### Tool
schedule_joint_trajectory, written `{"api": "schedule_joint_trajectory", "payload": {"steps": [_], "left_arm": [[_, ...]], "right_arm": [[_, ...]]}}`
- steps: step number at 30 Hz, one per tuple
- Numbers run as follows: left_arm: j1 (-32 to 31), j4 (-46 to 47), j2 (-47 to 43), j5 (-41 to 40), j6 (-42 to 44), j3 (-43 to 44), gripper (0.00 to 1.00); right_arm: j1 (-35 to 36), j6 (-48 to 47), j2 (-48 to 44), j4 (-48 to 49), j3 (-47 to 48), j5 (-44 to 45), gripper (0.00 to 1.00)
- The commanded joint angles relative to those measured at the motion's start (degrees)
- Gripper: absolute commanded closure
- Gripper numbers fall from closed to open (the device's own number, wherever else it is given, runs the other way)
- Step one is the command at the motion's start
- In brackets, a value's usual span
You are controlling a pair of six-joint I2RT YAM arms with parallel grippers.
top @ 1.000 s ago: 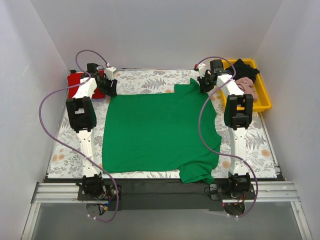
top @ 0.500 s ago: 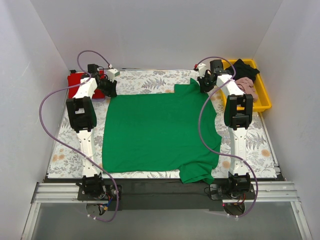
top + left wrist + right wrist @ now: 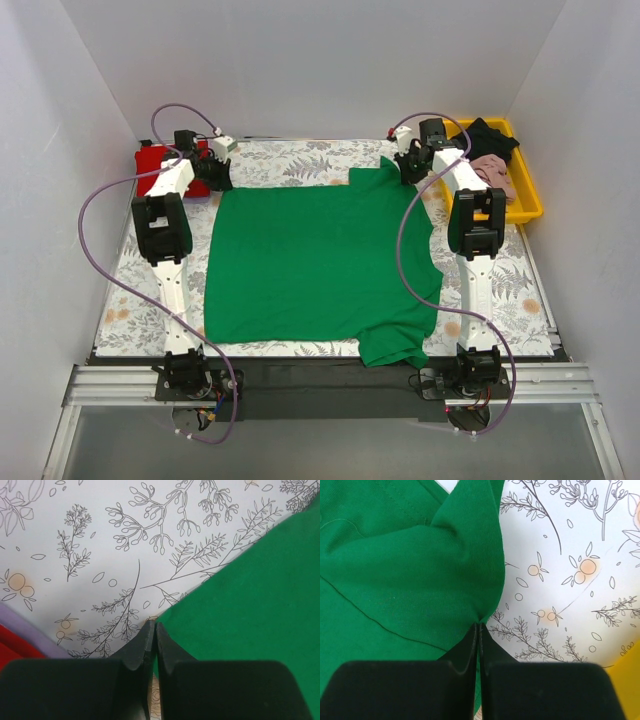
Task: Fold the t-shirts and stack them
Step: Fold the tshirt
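Observation:
A bright green t-shirt [image 3: 320, 260] lies spread flat on the floral cloth, its near right sleeve hanging over the front edge. My left gripper [image 3: 216, 177] sits at the shirt's far left corner. In the left wrist view the gripper [image 3: 152, 625] is shut, with the green edge [image 3: 250, 590] caught between the jaws. My right gripper [image 3: 409, 171] is at the far right corner. There the gripper [image 3: 480, 624] is shut on puckered green cloth [image 3: 420, 580]. A red t-shirt [image 3: 155, 166] lies folded at the far left. Black [image 3: 490, 138] and dusty pink [image 3: 496, 172] t-shirts lie in the tray.
The yellow tray [image 3: 527, 208] stands at the far right, beside the right arm. The grey-and-orange floral cloth [image 3: 290, 160] covers the table. White walls close in the left, back and right sides. A metal rail [image 3: 320, 380] runs along the near edge by the arm bases.
My left gripper has shut on the green shirt's far left corner; it stood open a second ago. The right gripper has kept its grip and place.

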Motion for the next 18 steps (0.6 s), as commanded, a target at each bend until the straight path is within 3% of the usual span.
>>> {"api": "schedule_joint_trajectory", "payload": {"steps": [1,11,18], "left_arm": [[1.1,5.0,-6.7,2.1,-1.9,-1.2,1.0],[2.7,9.8,-15.2,6.4,0.0,-11.7,1.0],[3.5,12.5,-21.2,8.3,2.4,-20.3,1.0]], "right_arm": [[-0.1,-1.2,-6.1,0.9,0.4,0.4,0.99],[-0.8,-1.4,-11.8,0.8,-3.7,-0.9,0.99],[-1.0,-0.7,-17.8,1.1,-11.7,-3.0,0.99]]}}
